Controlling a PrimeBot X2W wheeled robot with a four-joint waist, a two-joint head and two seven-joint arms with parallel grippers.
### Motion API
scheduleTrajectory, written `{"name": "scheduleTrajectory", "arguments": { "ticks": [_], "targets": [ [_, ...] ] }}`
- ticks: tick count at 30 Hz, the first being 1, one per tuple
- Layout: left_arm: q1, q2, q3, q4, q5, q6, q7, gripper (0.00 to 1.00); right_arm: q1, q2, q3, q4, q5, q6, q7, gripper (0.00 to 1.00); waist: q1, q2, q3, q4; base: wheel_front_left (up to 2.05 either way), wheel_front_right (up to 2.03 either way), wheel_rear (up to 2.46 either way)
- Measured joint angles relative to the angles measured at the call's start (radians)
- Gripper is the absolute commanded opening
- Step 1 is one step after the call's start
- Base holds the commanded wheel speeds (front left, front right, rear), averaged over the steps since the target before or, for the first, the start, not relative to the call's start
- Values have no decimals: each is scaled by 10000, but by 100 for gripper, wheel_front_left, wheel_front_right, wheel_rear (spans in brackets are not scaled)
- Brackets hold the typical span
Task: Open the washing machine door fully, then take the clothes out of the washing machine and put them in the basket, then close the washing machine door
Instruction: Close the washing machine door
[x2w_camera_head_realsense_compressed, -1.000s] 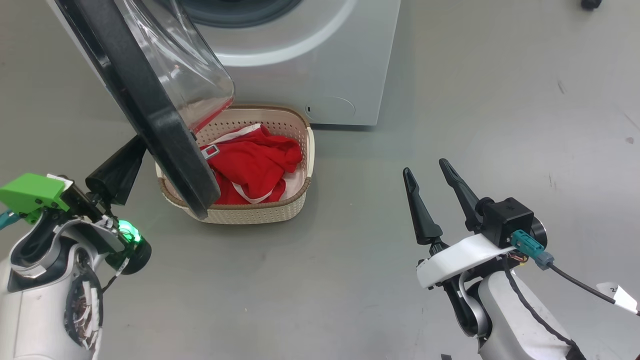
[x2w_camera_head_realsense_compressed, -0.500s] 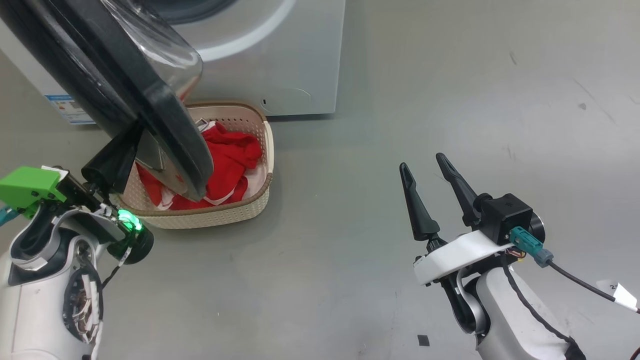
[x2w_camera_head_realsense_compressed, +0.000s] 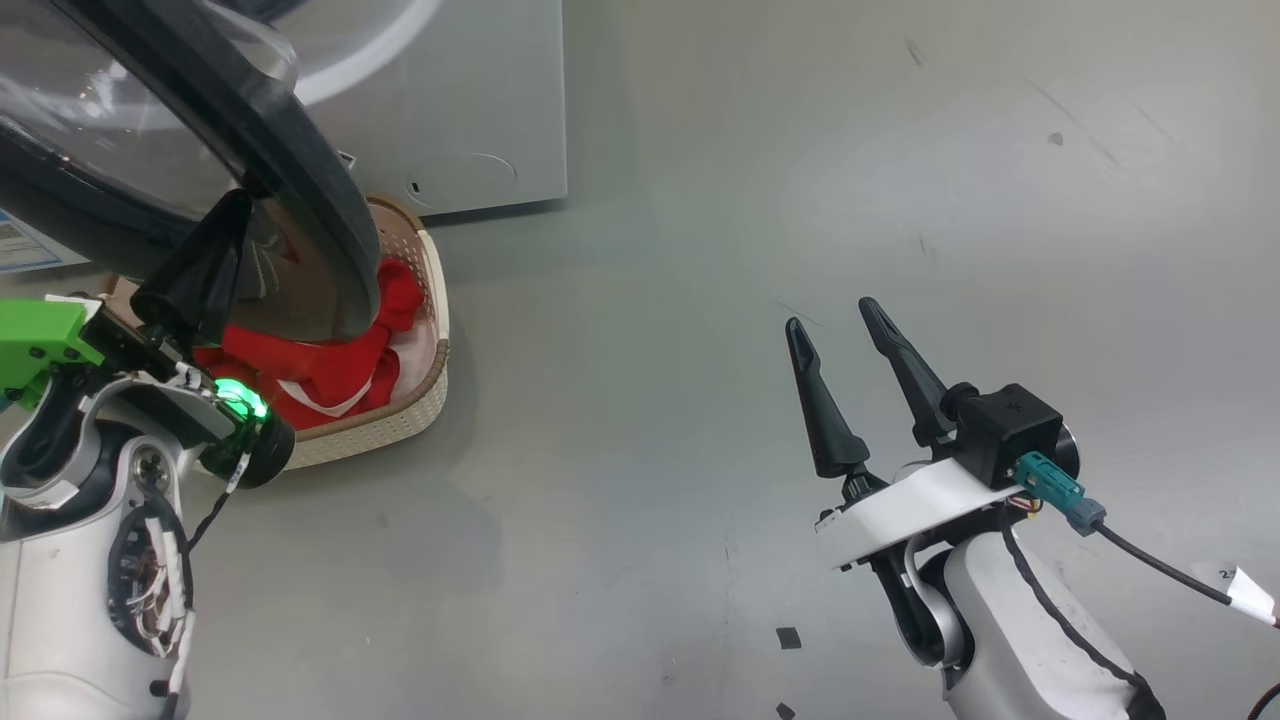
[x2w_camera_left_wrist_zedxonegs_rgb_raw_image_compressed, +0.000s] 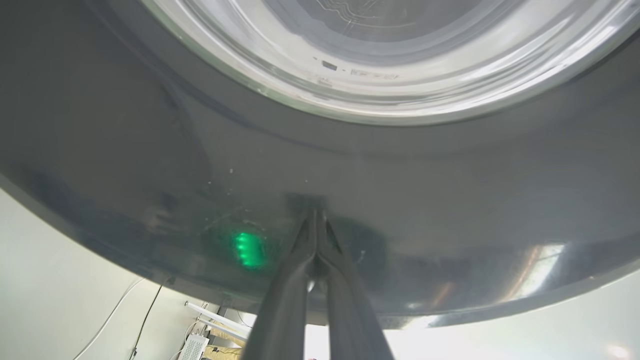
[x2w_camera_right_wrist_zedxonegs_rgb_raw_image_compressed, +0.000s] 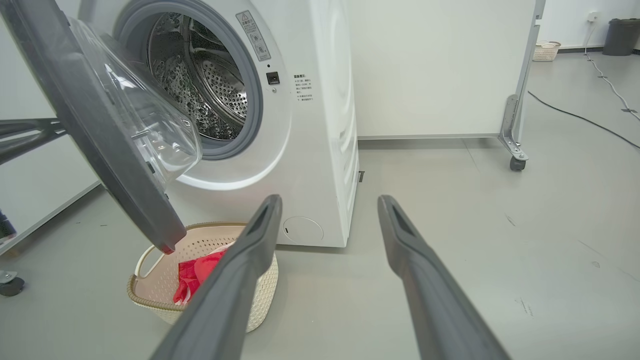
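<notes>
Plainly, the door (x2w_camera_head_realsense_compressed: 300, 170) stands part-way open, swung out from the machine (x2w_camera_head_realsense_compressed: 460, 110) at a slant, with its glass bowl facing the porthole. The left tool (x2w_camera_head_realsense_compressed: 238, 200) has its two fingers pressed together, holding nothing. In the left wrist view the joined tips of the left tool (x2w_camera_left_wrist_zedxonegs_rgb_raw_image_compressed: 314, 210) meet the glossy dark rim of the door (x2w_camera_left_wrist_zedxonegs_rgb_raw_image_compressed: 150, 150) on the face turned away from the machine, just below the glass.

The basket (x2w_camera_head_realsense_compressed: 370, 430) sits on the floor (x2w_camera_head_realsense_compressed: 650, 400) just in front of the machine, under the door's lower edge. The clothes (x2w_camera_head_realsense_compressed: 330, 365) lie inside it, red with white trim, partly hidden by the door in the head view.

The right tool (x2w_camera_head_realsense_compressed: 832, 315) hangs over the floor well out from the machine, its fingers apart and empty. From the right wrist view, the right tool (x2w_camera_right_wrist_zedxonegs_rgb_raw_image_compressed: 330, 200) points toward the machine (x2w_camera_right_wrist_zedxonegs_rgb_raw_image_compressed: 320, 150), where the door (x2w_camera_right_wrist_zedxonegs_rgb_raw_image_compressed: 100, 150), the steel drum (x2w_camera_right_wrist_zedxonegs_rgb_raw_image_compressed: 210, 85), the basket (x2w_camera_right_wrist_zedxonegs_rgb_raw_image_compressed: 150, 306) and the clothes (x2w_camera_right_wrist_zedxonegs_rgb_raw_image_compressed: 192, 272) all show.
</notes>
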Motion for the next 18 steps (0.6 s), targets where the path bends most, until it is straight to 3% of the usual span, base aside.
{"name": "scheduleTrajectory", "arguments": {
  "ticks": [18],
  "targets": [
    [-1299, 25, 146, 512, -332, 0, -1753, 0, -198, 23, 79, -499, 293, -268, 0, 100, 0, 0, 1015, -1162, 0, 0, 0]
  ]
}}
